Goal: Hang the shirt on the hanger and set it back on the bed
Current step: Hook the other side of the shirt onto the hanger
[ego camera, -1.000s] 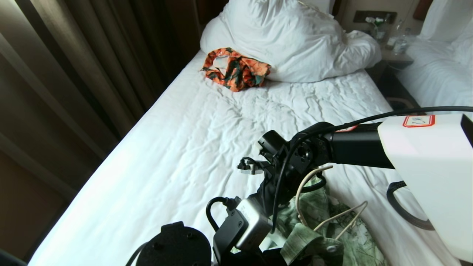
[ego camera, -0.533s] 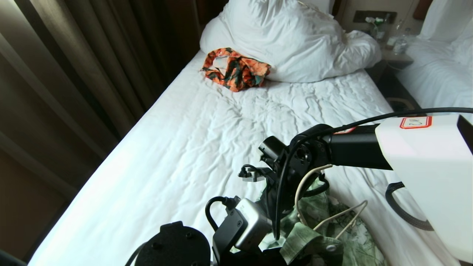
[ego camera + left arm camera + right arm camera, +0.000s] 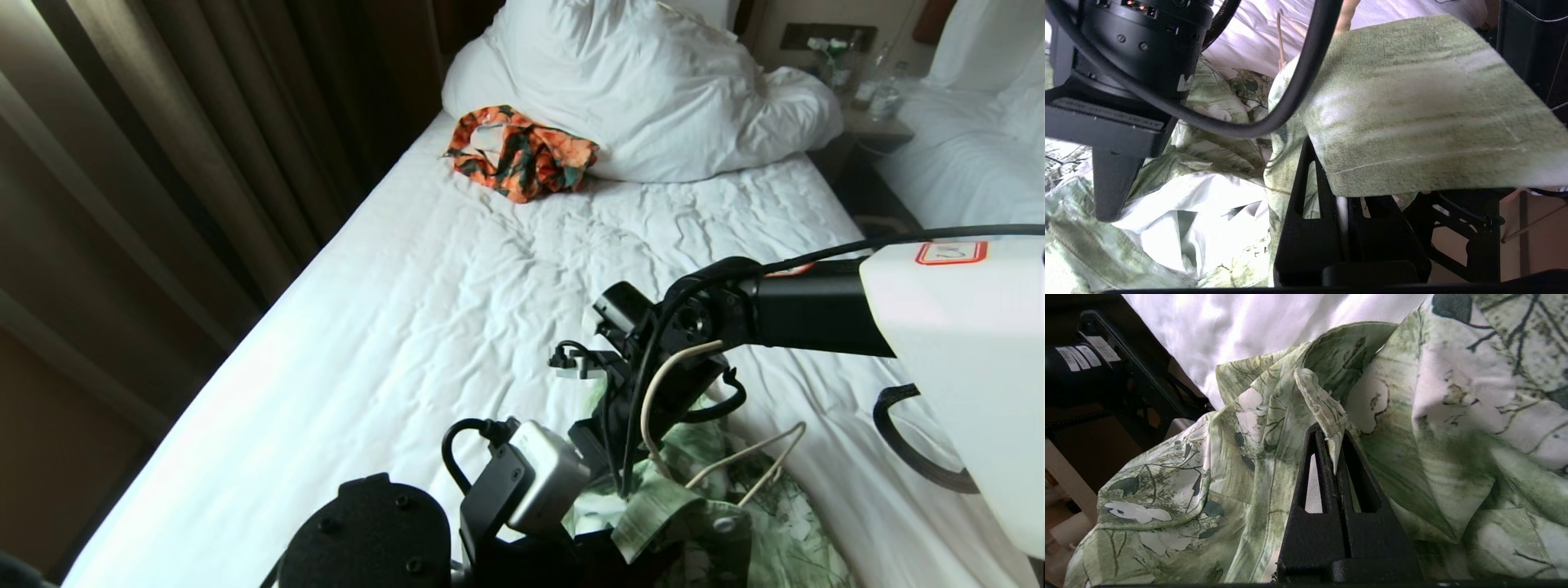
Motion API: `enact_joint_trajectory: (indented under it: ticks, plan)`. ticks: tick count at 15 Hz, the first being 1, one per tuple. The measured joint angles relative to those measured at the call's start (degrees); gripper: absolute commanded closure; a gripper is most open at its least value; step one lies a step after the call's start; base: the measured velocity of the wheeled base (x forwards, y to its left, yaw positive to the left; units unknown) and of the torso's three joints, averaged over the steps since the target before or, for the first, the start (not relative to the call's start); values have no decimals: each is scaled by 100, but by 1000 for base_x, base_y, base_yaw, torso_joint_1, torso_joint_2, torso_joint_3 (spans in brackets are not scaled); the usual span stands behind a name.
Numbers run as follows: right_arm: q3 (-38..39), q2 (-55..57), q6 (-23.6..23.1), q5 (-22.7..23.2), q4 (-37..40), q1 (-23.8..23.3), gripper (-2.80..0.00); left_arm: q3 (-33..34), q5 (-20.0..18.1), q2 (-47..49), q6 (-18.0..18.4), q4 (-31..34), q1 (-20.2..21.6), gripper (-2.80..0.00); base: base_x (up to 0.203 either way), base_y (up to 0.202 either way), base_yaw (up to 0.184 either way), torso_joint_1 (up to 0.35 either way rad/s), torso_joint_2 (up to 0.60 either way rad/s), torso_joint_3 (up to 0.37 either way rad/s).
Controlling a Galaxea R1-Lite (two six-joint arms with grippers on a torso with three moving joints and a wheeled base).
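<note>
Where the wrinkled white bed (image 3: 392, 327) meets the robot, the light-green leaf-print shirt (image 3: 718, 490) is seen bunched at the near edge, with the cream wire hanger (image 3: 739, 461) lying on it and its hook arching up beside the right arm. A folded edge of the fabric (near the collar, by its look) is pinched between the pressed-together fingers of the right gripper (image 3: 1336, 457). The left gripper (image 3: 1327, 192) is likewise clamped on shirt cloth, a green fold being draped over its fingers. An orange-and-dark-green garment (image 3: 521, 153) is left well apart by the white pillows (image 3: 645, 90) at the head of the bed.
</note>
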Motion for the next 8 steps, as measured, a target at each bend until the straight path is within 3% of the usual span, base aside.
enact_joint_trajectory:
  ticks: [8]
  plan:
    - [-2, -315, 828, -17, -479, -361, 0, 15, -8, -51, 2, 41, 39, 0, 0, 0, 0, 0, 0, 0]
